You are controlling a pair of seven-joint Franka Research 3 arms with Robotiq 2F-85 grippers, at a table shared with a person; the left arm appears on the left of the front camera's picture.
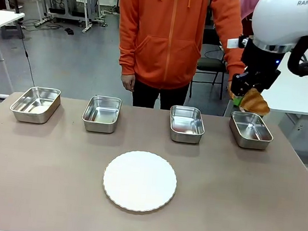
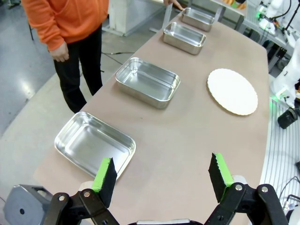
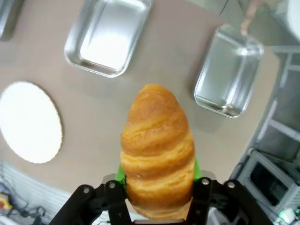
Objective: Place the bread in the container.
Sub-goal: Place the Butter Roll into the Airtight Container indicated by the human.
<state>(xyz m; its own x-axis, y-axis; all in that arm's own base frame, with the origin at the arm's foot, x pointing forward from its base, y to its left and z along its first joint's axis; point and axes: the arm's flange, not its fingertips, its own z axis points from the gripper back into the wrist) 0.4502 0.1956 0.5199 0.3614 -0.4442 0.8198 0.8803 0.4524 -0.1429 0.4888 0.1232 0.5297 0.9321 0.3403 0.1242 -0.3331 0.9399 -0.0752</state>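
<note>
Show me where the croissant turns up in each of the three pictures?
Front view: croissant at upper right, held in the right gripper above the rightmost pan.
Left wrist view: not in it.
Right wrist view: bottom centre, between the fingers.
Shared landmark: the white plate.

Four pans stand in a row behind the plate (image 1: 140, 181), two to its left and two to its right. The bread (image 1: 254, 102) hangs in the right gripper (image 1: 243, 98) above the container (image 1: 250, 130), the rightmost pan. A person (image 1: 173, 37) stands behind the table (image 1: 37, 180), beyond the plate.
</note>
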